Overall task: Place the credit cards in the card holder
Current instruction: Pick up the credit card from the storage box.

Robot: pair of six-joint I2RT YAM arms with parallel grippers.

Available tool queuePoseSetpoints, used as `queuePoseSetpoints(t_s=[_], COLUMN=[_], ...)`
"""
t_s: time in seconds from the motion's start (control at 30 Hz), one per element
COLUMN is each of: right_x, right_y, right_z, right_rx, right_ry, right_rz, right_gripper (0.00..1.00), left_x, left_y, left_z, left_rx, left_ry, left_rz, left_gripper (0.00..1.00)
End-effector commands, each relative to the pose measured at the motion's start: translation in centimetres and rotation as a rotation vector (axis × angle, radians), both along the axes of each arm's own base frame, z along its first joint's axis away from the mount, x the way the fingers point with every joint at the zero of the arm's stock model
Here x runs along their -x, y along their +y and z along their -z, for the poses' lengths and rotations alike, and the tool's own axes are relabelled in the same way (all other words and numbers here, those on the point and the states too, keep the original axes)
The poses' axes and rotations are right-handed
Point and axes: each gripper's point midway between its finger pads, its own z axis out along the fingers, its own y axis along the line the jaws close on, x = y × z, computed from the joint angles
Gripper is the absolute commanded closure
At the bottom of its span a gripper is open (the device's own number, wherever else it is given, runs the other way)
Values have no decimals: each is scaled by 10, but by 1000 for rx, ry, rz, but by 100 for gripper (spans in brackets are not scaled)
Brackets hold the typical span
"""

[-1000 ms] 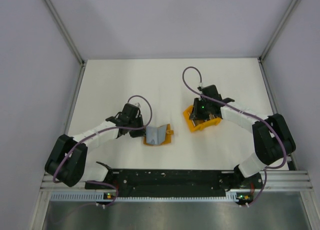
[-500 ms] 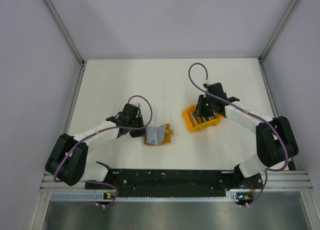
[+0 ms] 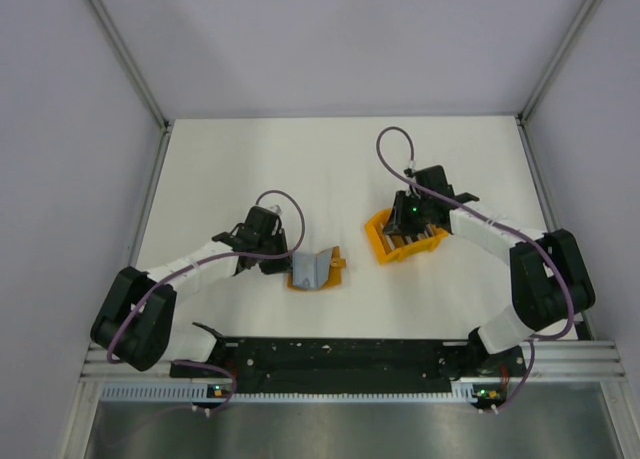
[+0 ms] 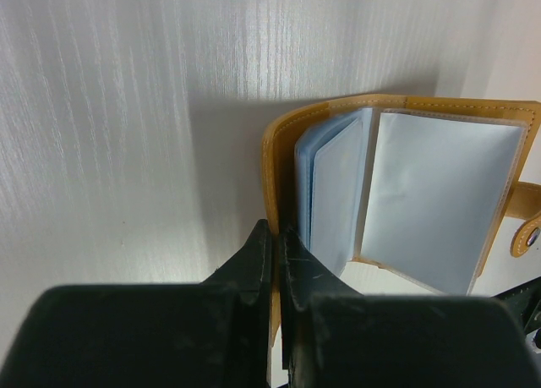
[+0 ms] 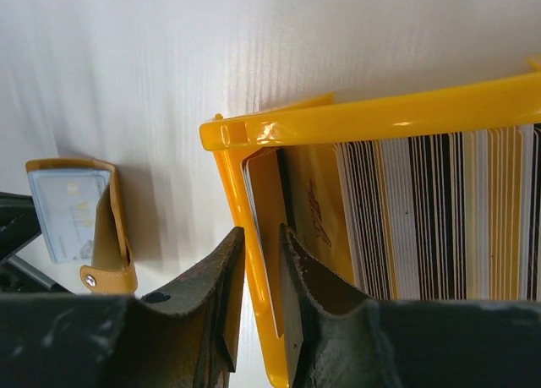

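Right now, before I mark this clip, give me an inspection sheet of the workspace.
Surface: white table, faint grain.
Job's things: holder lies open with its clear sleeves showing; cards stand in a striped row inside the orange bin.
Clutter: nothing seen.
Grippers: left gripper is shut on the edge of the holder's cover. Right gripper is at the bin's end, fingers narrowly apart around something thin; whether that is a card or the wall cannot be told.
Cables: a purple cable loops off each wrist, apart from the things.
Surroundings: grey walls, metal frame posts.
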Motion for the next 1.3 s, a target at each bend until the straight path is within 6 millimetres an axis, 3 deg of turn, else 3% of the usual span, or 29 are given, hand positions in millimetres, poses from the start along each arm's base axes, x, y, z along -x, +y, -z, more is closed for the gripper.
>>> queuePoseSetpoints(t_s=[0.0, 0.4, 1.27], right_x=[-8, -7, -7], right_y=[8, 14, 19], right_z=[-8, -19, -29], right_rx=[-39, -78, -135], right_ry=[-28, -41, -43], right_rz=[-34, -45, -46], right_gripper=[78, 100, 100], left_x=[-8, -8, -6], left_y=[-4, -5, -6], left_z=[-5, -5, -1], left_rx=[13, 14, 22], left_ry=[-32, -33, -24], left_rz=[10, 12, 20], left_gripper=[100, 100, 100])
